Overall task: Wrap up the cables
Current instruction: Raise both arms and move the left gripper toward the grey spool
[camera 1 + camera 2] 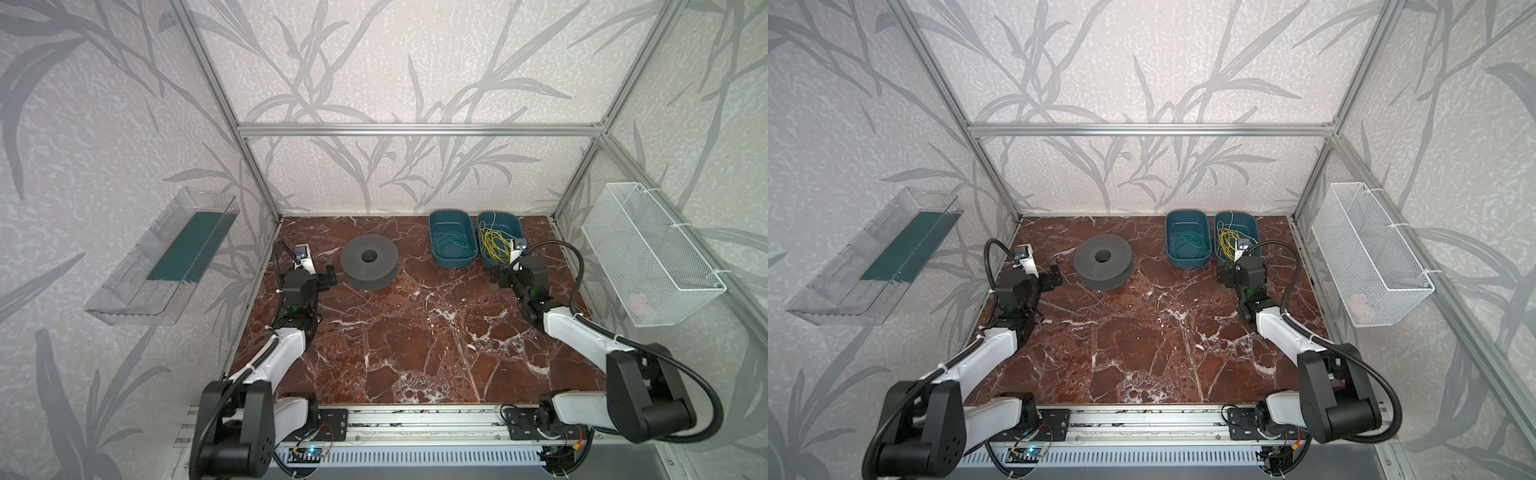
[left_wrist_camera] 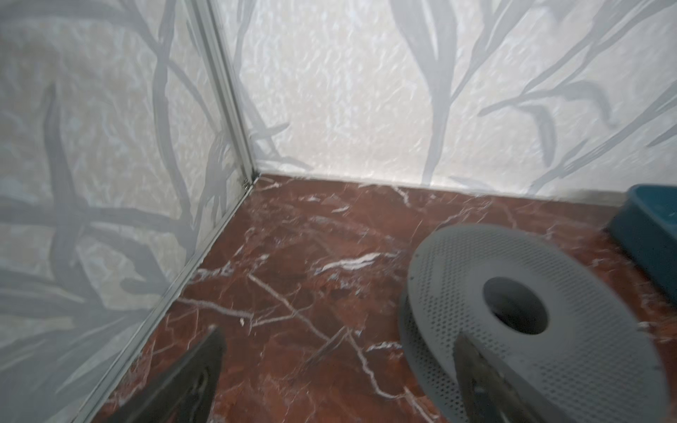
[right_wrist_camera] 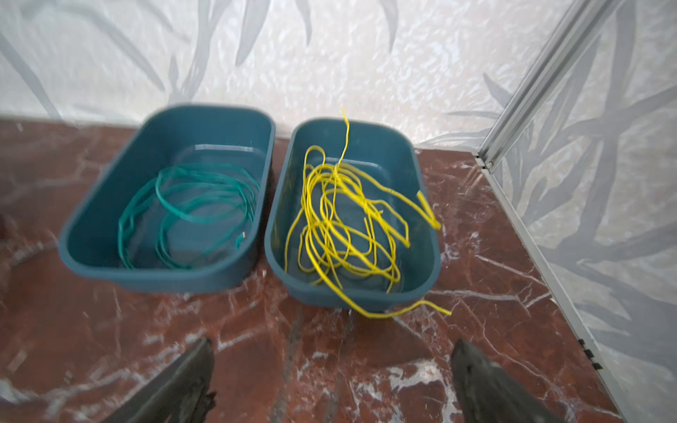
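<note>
The cables [image 1: 494, 245] [image 1: 1227, 245] [image 3: 340, 219] are a loose tangle of thin yellow wire in the right-hand teal bin [image 1: 500, 213] [image 3: 329, 296]; one end droops over the bin's front wall onto the table. My right gripper [image 1: 500, 276] [image 1: 1225, 276] [image 3: 334, 343] is open and empty, just in front of that bin, apart from the wires. A grey perforated spool [image 1: 382, 270] [image 1: 1113, 270] [image 2: 476, 263] lies flat at the back left. My left gripper [image 1: 331, 276] [image 1: 1054, 276] [image 2: 337, 335] is open and empty beside the spool's left edge.
A second teal bin [image 1: 451, 212] [image 3: 165, 280] holding green wire [image 1: 453, 245] [image 3: 198, 212] stands left of the yellow one. A clear tray [image 1: 137, 266] hangs on the left wall and a white wire basket [image 1: 652, 257] on the right. Aluminium posts frame the marble tabletop [image 1: 415, 332].
</note>
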### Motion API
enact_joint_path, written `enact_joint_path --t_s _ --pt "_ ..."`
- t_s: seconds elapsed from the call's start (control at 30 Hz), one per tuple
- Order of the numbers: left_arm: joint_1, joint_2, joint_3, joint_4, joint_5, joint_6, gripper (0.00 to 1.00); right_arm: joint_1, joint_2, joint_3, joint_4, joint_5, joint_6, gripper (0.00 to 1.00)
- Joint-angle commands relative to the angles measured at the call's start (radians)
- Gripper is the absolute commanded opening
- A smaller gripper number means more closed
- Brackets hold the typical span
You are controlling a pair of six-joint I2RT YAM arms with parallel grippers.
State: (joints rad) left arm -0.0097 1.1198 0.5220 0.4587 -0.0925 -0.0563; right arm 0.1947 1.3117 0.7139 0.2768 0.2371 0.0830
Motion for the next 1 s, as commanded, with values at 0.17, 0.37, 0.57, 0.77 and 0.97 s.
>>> enact_joint_path --t_s 0.17,0.37,0.57,0.77,0.97 --pt "0.001 -0.279 0.233 -0.585 -0.043 -0.581 0.99 -0.024 -0.179 0.157 -0.444 -0.128 0.464 0.99" --pt "0.004 -0.432 0.198 -0.628 0.114 -0.739 0.99 -0.029 -0.350 0.059 -0.356 -0.240 0.421 0.99" --pt "0.020 -0.636 -0.047 -0.516 0.086 -1.025 0.99 -0.029 -0.401 0.070 -0.456 -0.332 0.409 0.94" --pt "0.018 -0.578 -0.007 -0.701 0.215 -0.863 0.99 -0.028 -0.363 0.038 -0.460 -0.362 0.448 0.85" --pt "0.017 -0.431 0.000 -0.688 0.283 -0.844 0.83 -0.008 -0.228 0.099 -0.474 -0.418 0.441 0.72"
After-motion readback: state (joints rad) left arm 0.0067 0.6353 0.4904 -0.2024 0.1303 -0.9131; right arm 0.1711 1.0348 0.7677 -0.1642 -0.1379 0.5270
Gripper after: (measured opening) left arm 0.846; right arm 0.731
